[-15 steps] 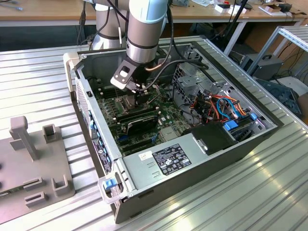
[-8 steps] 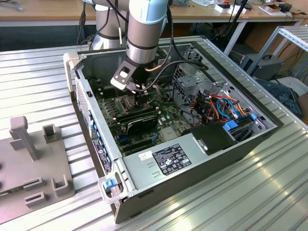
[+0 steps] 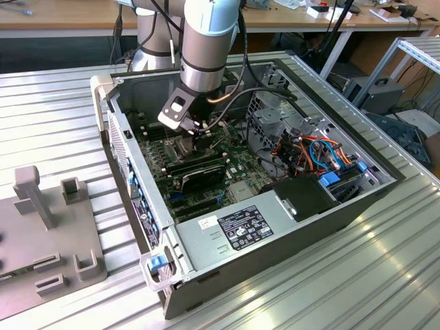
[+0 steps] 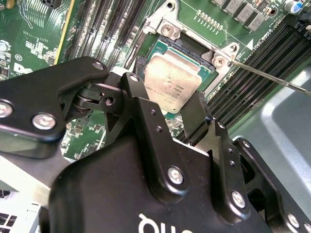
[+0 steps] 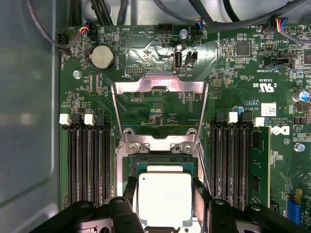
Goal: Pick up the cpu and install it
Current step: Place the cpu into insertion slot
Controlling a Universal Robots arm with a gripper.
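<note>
The room directly over the CPU socket point(image 5: 158, 159) is taken up by the cpu point(image 5: 165, 199), which is gripped on two opposite edges by the fingers point(image 5: 200, 196). Behind the socket, the load plate point(image 5: 160, 104) is swung open. Both flanks are lined by low memory slots point(image 5: 90, 165), with one memory module point(image 5: 261, 165) seated past them. A thin lever rod point(image 4: 267, 77) is held out beside the socket. In the exterior view, the memory module is the dark upright board past the memory slots.

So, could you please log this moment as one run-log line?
gripper: shut on silver-grey flat square cpu | position: over socket on green motherboard | shiny metal socket frame: hinged open
</note>
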